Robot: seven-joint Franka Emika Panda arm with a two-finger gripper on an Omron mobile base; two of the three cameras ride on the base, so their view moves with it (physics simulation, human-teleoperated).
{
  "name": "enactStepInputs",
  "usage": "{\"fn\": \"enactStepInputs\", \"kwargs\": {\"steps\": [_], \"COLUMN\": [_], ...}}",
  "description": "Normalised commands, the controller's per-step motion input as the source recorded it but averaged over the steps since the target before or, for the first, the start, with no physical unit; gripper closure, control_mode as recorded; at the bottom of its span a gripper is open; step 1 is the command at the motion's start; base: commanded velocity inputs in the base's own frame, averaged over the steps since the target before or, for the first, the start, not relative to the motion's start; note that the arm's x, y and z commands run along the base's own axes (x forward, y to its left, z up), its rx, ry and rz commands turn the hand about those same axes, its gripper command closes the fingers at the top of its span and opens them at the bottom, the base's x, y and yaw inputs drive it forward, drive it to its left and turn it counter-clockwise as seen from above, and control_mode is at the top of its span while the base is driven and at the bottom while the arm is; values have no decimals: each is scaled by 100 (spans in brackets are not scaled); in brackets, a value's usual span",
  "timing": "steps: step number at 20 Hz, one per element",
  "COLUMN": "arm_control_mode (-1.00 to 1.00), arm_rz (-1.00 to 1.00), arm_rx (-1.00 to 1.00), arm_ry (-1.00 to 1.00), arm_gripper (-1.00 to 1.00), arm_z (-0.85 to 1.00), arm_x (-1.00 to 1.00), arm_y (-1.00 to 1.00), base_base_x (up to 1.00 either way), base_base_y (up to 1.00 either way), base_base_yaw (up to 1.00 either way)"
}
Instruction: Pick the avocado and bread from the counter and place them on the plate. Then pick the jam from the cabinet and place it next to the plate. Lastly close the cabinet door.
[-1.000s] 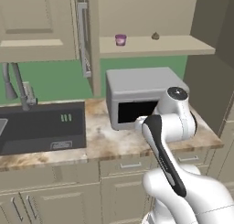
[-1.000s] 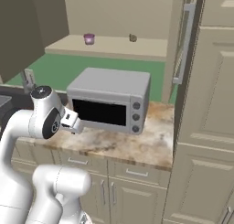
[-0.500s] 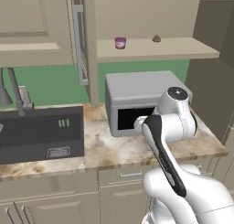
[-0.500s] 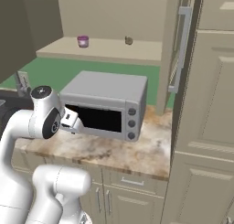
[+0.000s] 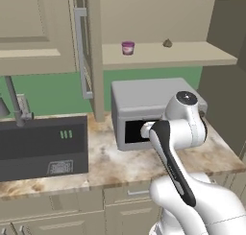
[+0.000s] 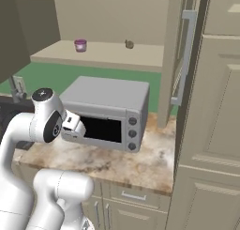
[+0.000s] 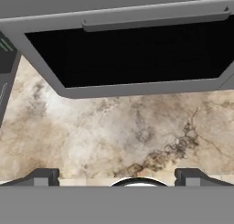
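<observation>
Gripper (image 7: pixel 117 175): spread, empty, over counter (image 7: pixel 114 127) before microwave (image 6: pixel 105 112) | Jam (image 5: pixel 167 42): left on cabinet shelf (image 5: pixel 158 54) | Advice: you needed to raise the hand, clearing brown item.

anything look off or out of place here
Nothing spilled, tipped or damaged. The beige panelled cabinet door with the silver bar handle stands open, baring the shelf with a small pink jam tub and a tiny brown item. The grey microwave sits square on the marbled counter.
</observation>
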Motion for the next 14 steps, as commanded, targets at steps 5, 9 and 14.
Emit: {"fn": "enactStepInputs", "kwargs": {"steps": [5, 9, 14], "arm_control_mode": [100, -100, -100], "arm_rz": [0, 0, 0], "arm_rx": [0, 0, 0], "arm_ry": [0, -1, -10], "arm_gripper": [-100, -100, -100], "arm_z": [0, 7, 32], "arm_x": [0, 0, 0], "arm_y": [0, -2, 0], "base_base_x": [24, 1, 0], "base_base_y": [-21, -3, 0], "base_base_yaw": [0, 0, 0]}}
